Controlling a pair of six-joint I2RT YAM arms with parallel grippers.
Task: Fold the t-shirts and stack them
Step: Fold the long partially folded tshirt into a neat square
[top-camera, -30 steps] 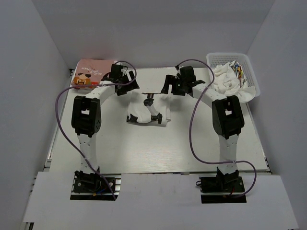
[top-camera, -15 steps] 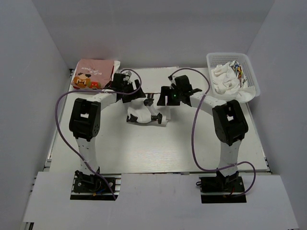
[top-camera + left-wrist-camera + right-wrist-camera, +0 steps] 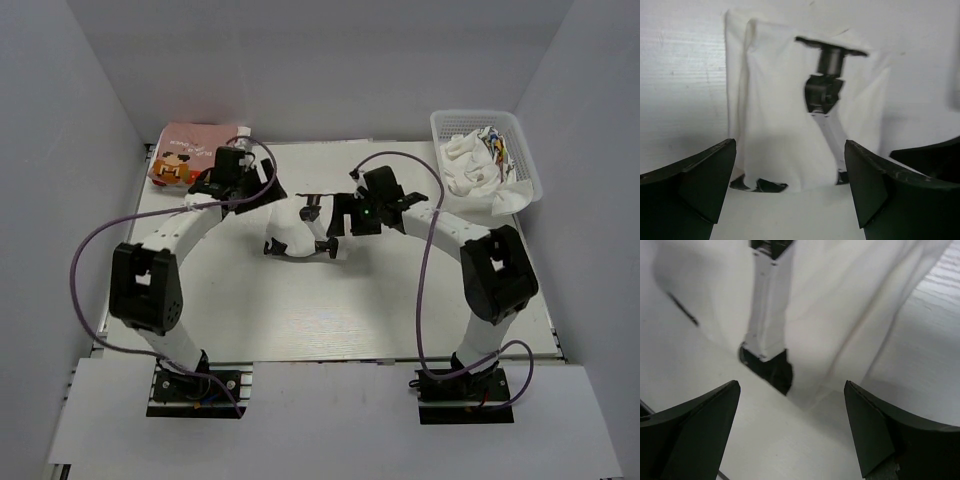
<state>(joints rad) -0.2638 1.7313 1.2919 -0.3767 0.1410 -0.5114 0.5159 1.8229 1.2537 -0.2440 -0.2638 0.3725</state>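
Surface (image 3: 300,310): pale and wood-grained; both tees and the basket are carried on it.

Pink tee (image 3: 195,148): laid folded at the far left corner, with an orange-brown cartoon print turned up. It is set well apart from the white tee.

Left hand (image 3: 262,190): held near the pink tee, just beside the far left part of the white tee. In the wrist view (image 3: 790,145) its fingers (image 3: 700,175) are spread wide apart and nothing is gripped between them. The white tee is seen ahead through the gap.

White tee (image 3: 300,232): laid at the middle of the surface, between the two hands, folded to a compact, roughly rectangular shape (image 3: 775,125). A black-and-white figure is seen on its top face, and doubled layers are shown along one side edge.

Right hand (image 3: 338,218): held at the right edge of the white tee. In the wrist view (image 3: 790,385) its fingers (image 3: 875,435) are spread apart with nothing clamped, and creased white cloth (image 3: 840,300) is seen close below. Contact cannot be told.

Basket (image 3: 528,160): white plastic lattice, set at the far right corner. It is filled with crumpled white cloth (image 3: 468,165) bearing a small many-coloured print.
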